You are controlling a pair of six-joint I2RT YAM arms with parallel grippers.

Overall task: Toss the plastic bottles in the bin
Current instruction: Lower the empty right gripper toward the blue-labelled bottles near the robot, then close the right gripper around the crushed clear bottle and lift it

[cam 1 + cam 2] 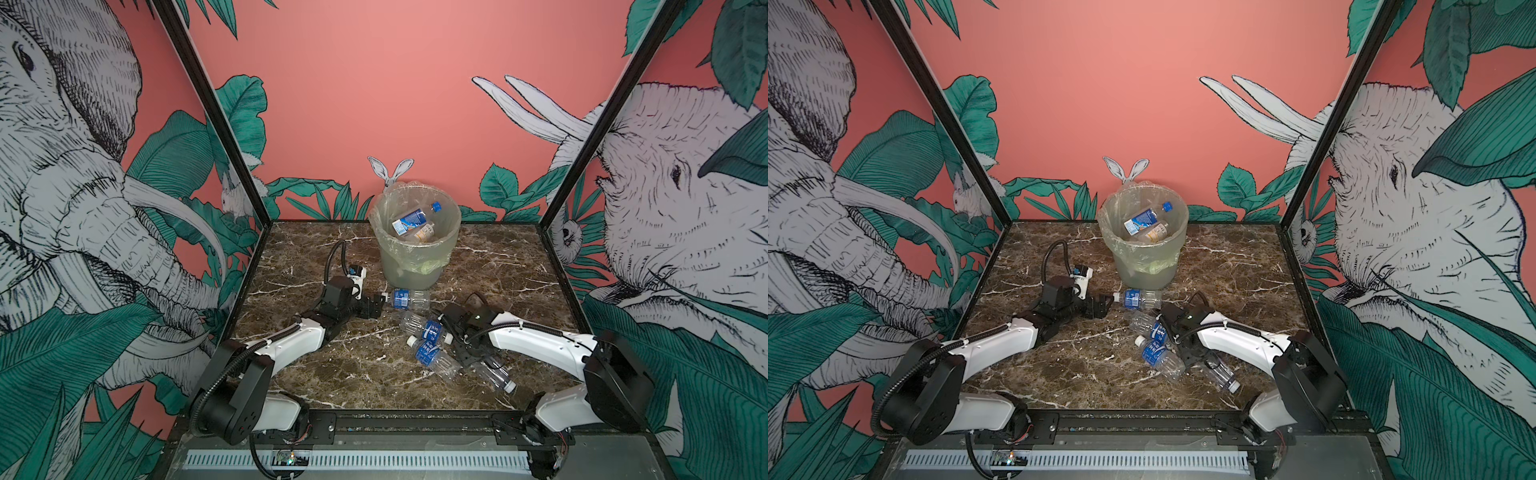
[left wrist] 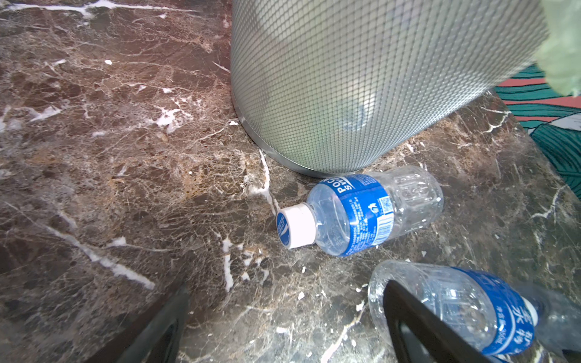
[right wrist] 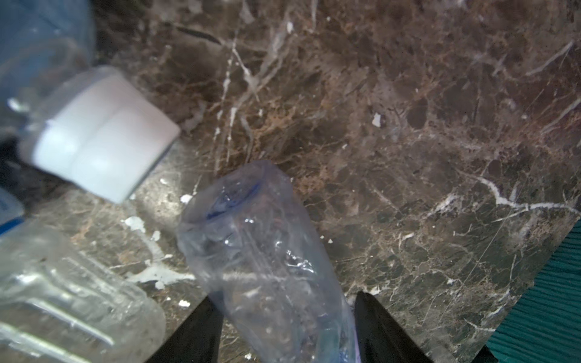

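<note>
Bottles lie in two places: two already in the bin (image 1: pixel 415 249) at the far middle of the marble table (image 1: pixel 519 270), four on the tabletop nearer. Right gripper (image 3: pixel 284 297) straddles a clear unlabelled bottle (image 3: pixel 251 235) at near right; whether its jaws press yet I cannot tell. Thin walls likely buckle, so a gentle mid-body squeeze, then a straight lift clear of the blue-labelled pair (image 1: pixel 430 330) beside it, seems best. Left gripper (image 2: pixel 287 286) stands spread wide, empty, facing the white-capped bottle (image 2: pixel 361 213) at the bin's foot. Its label shows "PO" and "S", probably Pocari Sweat; the pair carry white Chinese characters, 水 among them
</note>
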